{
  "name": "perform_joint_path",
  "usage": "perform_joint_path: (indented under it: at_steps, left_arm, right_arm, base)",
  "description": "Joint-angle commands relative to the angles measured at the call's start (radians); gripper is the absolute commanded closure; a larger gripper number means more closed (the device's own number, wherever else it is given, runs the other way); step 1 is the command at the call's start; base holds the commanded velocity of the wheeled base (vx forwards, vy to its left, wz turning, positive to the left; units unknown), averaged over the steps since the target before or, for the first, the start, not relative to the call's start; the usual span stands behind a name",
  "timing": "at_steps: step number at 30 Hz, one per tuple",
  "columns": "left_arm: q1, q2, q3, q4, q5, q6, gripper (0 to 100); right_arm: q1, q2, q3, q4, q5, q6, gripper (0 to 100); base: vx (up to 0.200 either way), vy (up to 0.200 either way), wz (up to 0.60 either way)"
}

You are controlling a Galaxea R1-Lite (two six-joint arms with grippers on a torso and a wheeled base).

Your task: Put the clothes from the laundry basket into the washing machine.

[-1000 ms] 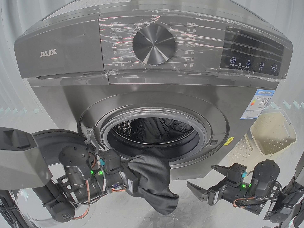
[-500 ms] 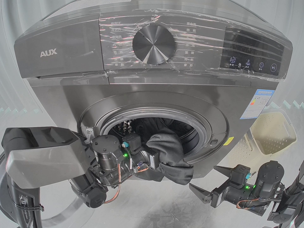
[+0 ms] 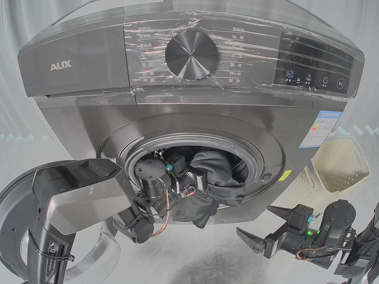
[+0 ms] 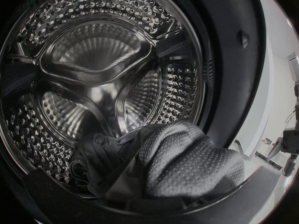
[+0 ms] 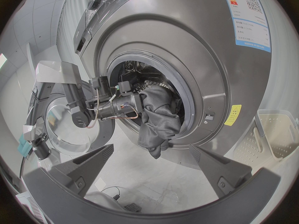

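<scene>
The left gripper sits right in the round mouth of the washing machine, closed on a bunch of the dark garment; the cloth swallows its tips, so from where I stand I can't make out how narrow the grip is; the right gripper hangs low in front of the machine, off to the right side, jaws spread wide with nothing between them and touching nothing. The dark garment is a knitted, pebbly black fabric, crumpled into a thick fold; its upper part bulges over the gripper and lies across the lower lip of the opening, just inside, while a loose tail droops outside over the rim and down the front panel. Deeper in the steel drum lies another dark piece of clothing, heaped at the bottom, touching the held garment. The door stands swung open on the left; the pale laundry basket sits on the floor just beside the machine's right flank.
</scene>
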Motion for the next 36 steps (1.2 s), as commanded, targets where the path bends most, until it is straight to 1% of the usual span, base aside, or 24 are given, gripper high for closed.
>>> perform_joint_path:
  at_steps: [1,4,7,8,9,10,11,13,15,18,19,20,21,24,25,26,28,35,36]
  left_arm:
    - [0.018,0.084,-0.085,0.018,0.001,-0.002,100]
    - [0.03,0.104,-0.153,0.073,0.007,-0.002,100]
    - [0.038,0.11,-0.219,0.134,0.029,0.0,100]
    - [0.038,0.11,-0.219,0.134,0.029,0.0,100]
    - [0.041,0.12,-0.271,0.183,0.033,0.0,100]
    - [0.041,0.12,-0.271,0.183,0.033,0.0,100]
    - [0.049,0.13,-0.323,0.228,0.033,0.0,100]
    - [0.053,0.14,-0.372,0.269,0.033,-0.002,100]
    - [0.055,0.151,-0.397,0.288,0.035,-0.002,100]
    - [0.056,0.194,-0.495,0.325,0.047,-0.002,100]
    - [0.056,0.194,-0.495,0.325,0.047,-0.002,100]
    - [0.062,0.22,-0.562,0.346,0.067,-0.002,100]
    - [0.07,0.234,-0.599,0.357,0.089,0.0,100]
    - [0.085,0.263,-0.681,0.375,0.129,0.006,100]
    - [0.087,0.265,-0.699,0.38,0.136,0.004,100]
    - [0.09,0.266,-0.722,0.395,0.155,0.004,100]
    - [0.093,0.266,-0.734,0.41,0.17,0.003,100]
    - [0.096,0.265,-0.72,0.409,0.171,0.003,100]
    - [0.095,0.263,-0.719,0.409,0.171,0.001,0]
  right_arm:
    - [0.002,0.004,0.0,-0.001,0.0,0.0,0]
    - [0.002,0.007,0.0,-0.001,0.0,0.0,0]
    - [0.002,0.008,0.0,-0.001,0.0,0.0,0]
    - [0.002,0.008,0.0,-0.001,0.0,0.0,0]
    - [0.002,0.008,0.003,0.001,0.0,0.0,0]
    - [0.002,0.008,0.003,0.001,0.0,0.0,0]
    - [0.002,0.01,0.009,-0.001,0.0,-0.001,0]
    - [0.0,0.01,0.009,-0.001,0.0,-0.003,0]
    - [0.0,0.01,0.009,-0.001,0.0,-0.003,0]
    - [-0.001,0.01,0.009,-0.001,0.0,-0.003,0]
    - [-0.001,0.01,0.009,-0.001,0.0,-0.003,0]
    - [-0.001,0.01,0.007,-0.001,0.0,-0.003,0]
    - [-0.001,0.01,0.004,-0.002,0.0,-0.001,0]
    - [-0.001,0.01,0.006,-0.001,0.0,-0.003,0]
    - [-0.001,0.01,0.006,-0.001,0.0,-0.003,0]
    - [-0.001,0.01,0.007,-0.001,0.0,-0.003,0]
    - [-0.001,0.01,0.007,-0.001,0.0,-0.003,0]
    - [-0.001,0.01,0.007,-0.001,0.0,-0.003,0]
    - [-0.003,0.01,0.007,-0.001,0.0,-0.003,0]
  base:
    - [0.0,0.0,0.0]
    - [0.0,0.0,0.0]
    - [0.0,0.0,0.0]
    - [0.0,0.0,0.0]
    - [0.0,0.0,0.0]
    - [0.0,0.0,0.0]
    - [0.0,0.0,0.0]
    - [0.0,0.0,0.0]
    - [0.0,0.0,0.0]
    - [0.0,0.0,0.0]
    - [0.0,0.0,0.0]
    - [0.0,0.0,0.0]
    - [0.0,0.0,0.0]
    - [0.0,0.0,0.0]
    - [0.0,0.0,0.0]
    - [0.0,0.0,0.0]
    - [0.0,0.0,0.0]
    - [0.0,0.0,0.0]
    - [0.0,0.0,0.0]
